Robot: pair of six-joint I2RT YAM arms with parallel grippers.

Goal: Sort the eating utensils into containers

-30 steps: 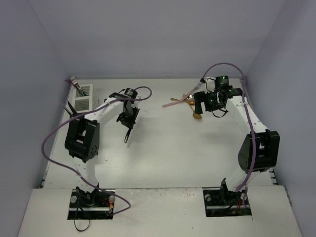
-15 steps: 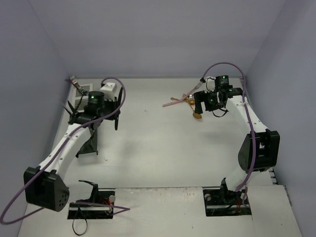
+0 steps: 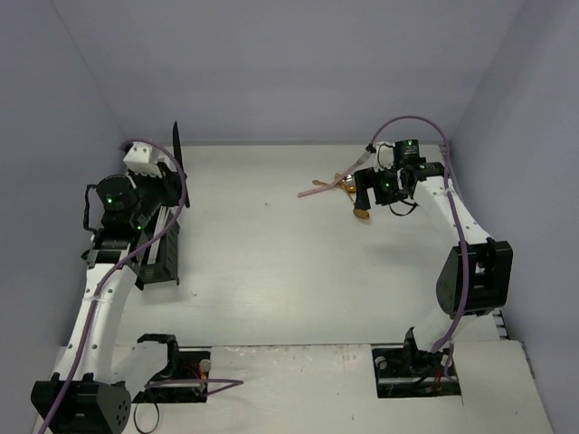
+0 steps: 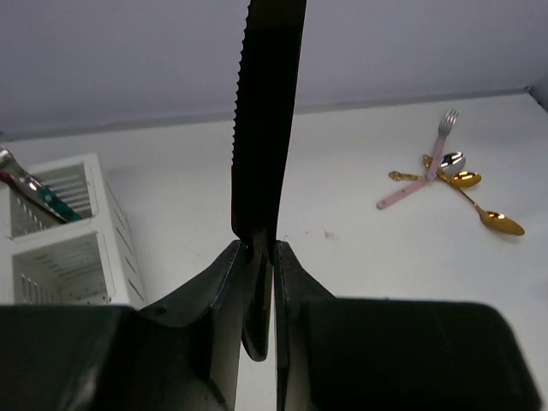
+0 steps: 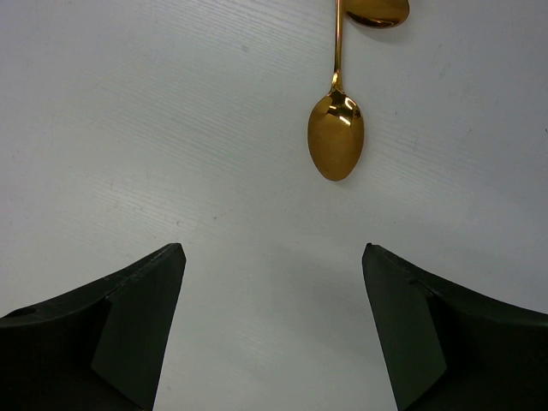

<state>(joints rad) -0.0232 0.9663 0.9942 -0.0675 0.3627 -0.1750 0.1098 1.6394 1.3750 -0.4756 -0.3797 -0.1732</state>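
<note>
My left gripper (image 3: 170,188) is shut on a black serrated knife (image 3: 176,152) and holds it upright above the black caddy (image 3: 161,258). In the left wrist view the knife (image 4: 265,111) rises from between the closed fingers of that gripper (image 4: 261,250). The white caddy (image 4: 64,244) shows at the left with a teal-handled utensil (image 4: 47,195) in it. My right gripper (image 3: 365,201) is open and empty, hovering just short of a gold spoon (image 5: 336,137); its jaws (image 5: 272,257) stand wide apart. A pink fork (image 4: 418,178) and gold spoons (image 4: 484,212) lie together at the back right.
The loose utensil pile (image 3: 330,185) lies on the table left of my right gripper. A second gold spoon (image 5: 377,10) shows at the top of the right wrist view. In the top view my left arm hides the white caddy. Purple-grey walls close in the table.
My left arm has risen and moved a little left and back, carrying the black knife over the caddies and turning it blade up. My right arm has stayed in place.
</note>
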